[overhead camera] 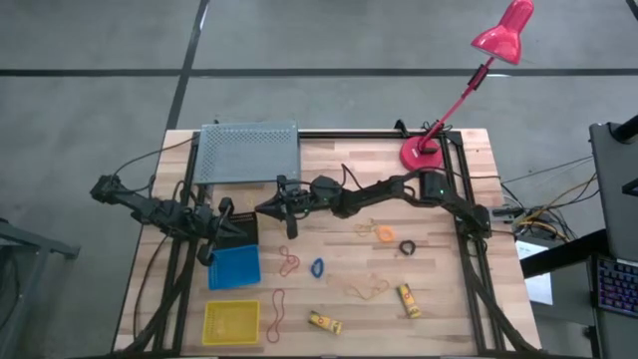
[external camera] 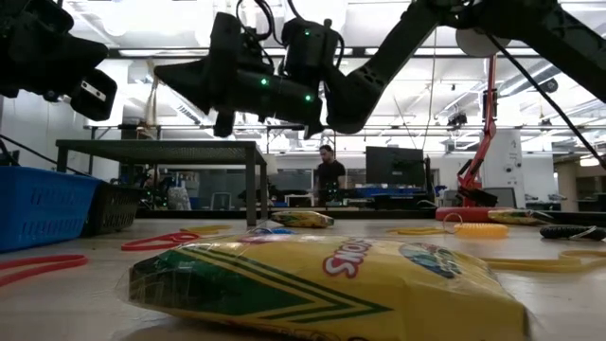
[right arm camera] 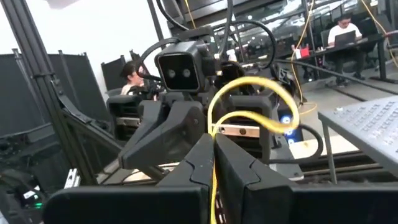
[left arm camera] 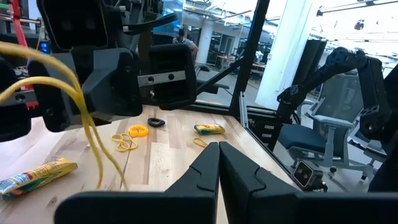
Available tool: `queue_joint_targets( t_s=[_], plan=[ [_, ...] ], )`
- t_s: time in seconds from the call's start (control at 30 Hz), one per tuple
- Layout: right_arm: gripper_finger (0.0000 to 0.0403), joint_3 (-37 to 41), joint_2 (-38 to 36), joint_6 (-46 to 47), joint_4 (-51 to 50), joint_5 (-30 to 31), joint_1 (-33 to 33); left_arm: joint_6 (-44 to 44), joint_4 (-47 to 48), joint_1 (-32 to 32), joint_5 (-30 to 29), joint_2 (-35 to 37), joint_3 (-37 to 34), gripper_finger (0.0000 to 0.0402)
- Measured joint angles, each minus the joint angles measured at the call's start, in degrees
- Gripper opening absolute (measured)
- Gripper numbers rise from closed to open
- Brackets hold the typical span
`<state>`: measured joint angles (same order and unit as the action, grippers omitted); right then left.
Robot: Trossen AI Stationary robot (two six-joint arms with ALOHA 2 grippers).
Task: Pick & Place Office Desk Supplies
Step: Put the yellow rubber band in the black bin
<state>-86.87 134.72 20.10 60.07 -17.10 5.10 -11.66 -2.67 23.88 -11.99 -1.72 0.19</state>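
Where its two fingers press together, your right end effector [right arm camera: 214,155] pinches a thin yellow rubber band [right arm camera: 249,102], and the free loop arches up in front of the fingertips in the right wrist view. You hold that band in the air above the counter [overhead camera: 449,299], near its middle and just beside the black bin [overhead camera: 239,229]. Your left end effector [left arm camera: 219,158] faces it from close by, over the black bin; its fingers are closed flat against each other with nothing between them. The other supplies lie spread on the counter on the right arm's side of the bins: a red rubber band [overhead camera: 288,263] and a blue ring [overhead camera: 317,267] near the blue bin [overhead camera: 234,267], an orange band [overhead camera: 384,234] and a black ring [overhead camera: 408,246] farther out, a second red band [overhead camera: 277,309] beside the yellow bin [overhead camera: 231,321], and two yellow packs [overhead camera: 324,322] toward the near edge, well apart from each other. At the far edge you have a grey perforated shelf on legs behind the left arm and a pink desk lamp [overhead camera: 498,35] whose base sits at the far corner on the right arm's side. In the low view a person [external camera: 329,175] sits in the room beyond.
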Motion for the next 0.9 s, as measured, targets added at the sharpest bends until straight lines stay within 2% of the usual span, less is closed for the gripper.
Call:
queue_joint_targets(
  t_s=[0.3,0.73,0.8,0.9],
  plan=[
    [0.0008,0.02,-0.69,2.27,0.26,-8.37,-0.27,0.0,0.01,-0.01,0.02,-0.01,-0.01,0.0014],
    [0.0008,0.04,-1.23,2.44,0.28,-8.94,-0.46,0.57,-0.72,-0.02,-0.31,0.0,0.0,0.0014],
    [0.0008,0.04,-1.23,2.42,0.2,-8.94,-0.46,-3.36,-2.06,0.0,-0.3,0.0,-0.02,0.0014],
    [0.0008,0.04,-1.23,2.42,0.24,-8.92,-0.46,-15.66,-4.6,0.02,-0.26,0.0,0.0,0.0014]
  ],
)
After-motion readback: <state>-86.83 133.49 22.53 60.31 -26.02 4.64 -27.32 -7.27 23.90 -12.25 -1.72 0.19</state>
